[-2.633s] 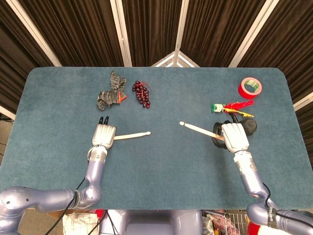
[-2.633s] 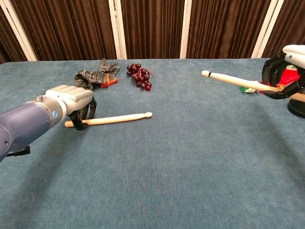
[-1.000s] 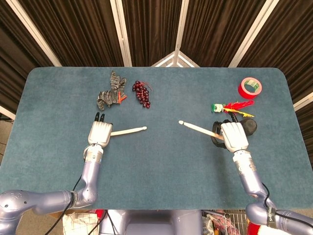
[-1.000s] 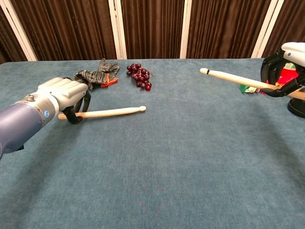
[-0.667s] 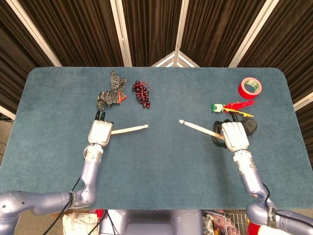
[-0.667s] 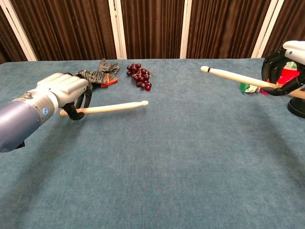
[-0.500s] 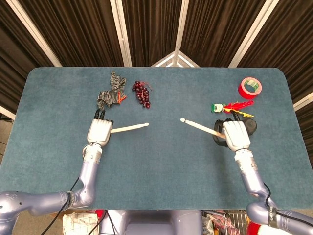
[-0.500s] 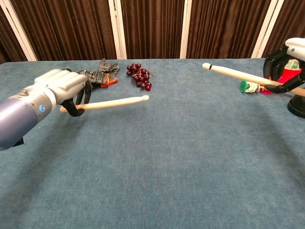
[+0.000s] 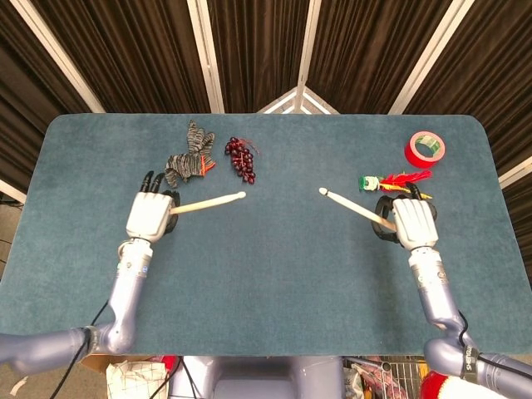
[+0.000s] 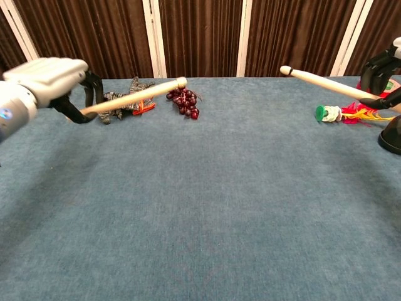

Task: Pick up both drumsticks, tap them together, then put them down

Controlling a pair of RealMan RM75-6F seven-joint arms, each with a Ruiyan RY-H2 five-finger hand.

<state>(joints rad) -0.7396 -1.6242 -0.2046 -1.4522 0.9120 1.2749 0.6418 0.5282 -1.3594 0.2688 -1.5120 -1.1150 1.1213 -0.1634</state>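
- Left hand (image 9: pixel 150 218) clenched around left drumstick (image 9: pixel 208 203), lifted off the table (image 9: pixel 274 274), left side, tip toward centre.
- Right hand (image 9: pixel 413 223) clenched around right drumstick (image 9: pixel 356 209), also lifted, right side.
- Pickup looks done; tips well apart. Tap and put-down remain.
- Far edge: glove (image 9: pixel 188 160), grapes (image 9: pixel 241 159), tape roll (image 9: pixel 426 148).

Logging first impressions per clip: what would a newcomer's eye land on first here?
Two drumsticks raised above the table, tips pointing inward but well apart: the left hand holds the left drumstick, the right hand the right drumstick. Next, the red tape roll at the far right corner.
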